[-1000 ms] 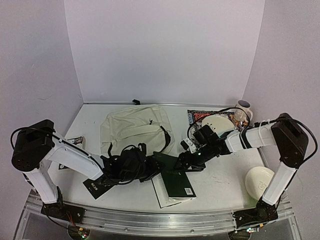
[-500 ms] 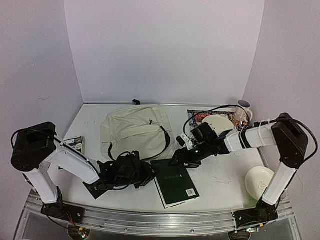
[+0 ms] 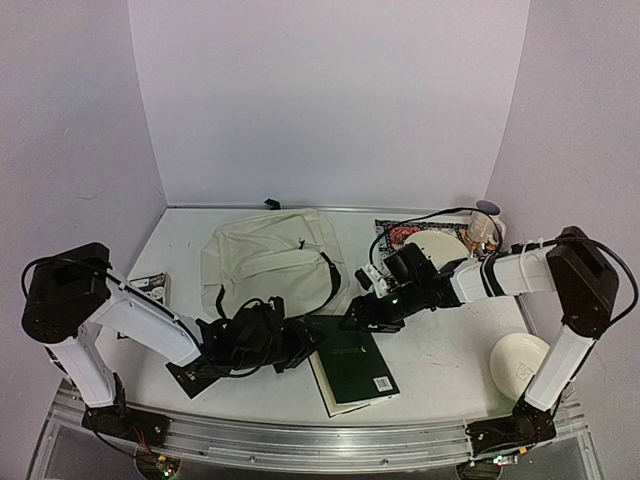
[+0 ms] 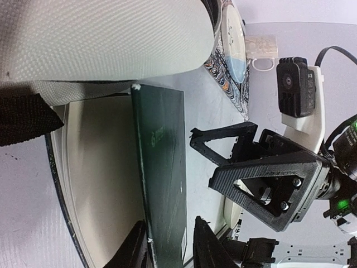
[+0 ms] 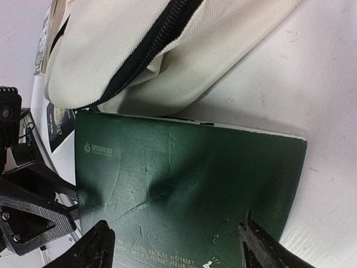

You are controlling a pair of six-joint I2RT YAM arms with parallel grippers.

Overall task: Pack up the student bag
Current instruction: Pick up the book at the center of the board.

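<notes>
student bag: lies flat on the table, left of centre and toward the back wall; cream fabric with a black zipper line and black straps trailing off the near edge toward the left arm. meets the far edge of the green book with its near right corner; from the right wrist, bulges a little over that edge

green book: lies in front of the bag, close to the table's front edge, between the two arms; shows pale pages along its left and near sides from above

left gripper: reaches in low from the left, at the book's left side; straddles the edge of the green cover, one finger on each side, both very close to it; cannot tell whether pinching the cover or only standing around it

right gripper: comes in from the right, at the book's far edge, just beside the bag's corner; fingers spread wide apart over the green cover; cannot tell whether touching it

elsewhere: white plate on a patterned mat at the back right, mug just beside it; white dish near the right arm's base; printed card by the left edge, well apart from the bag
</notes>
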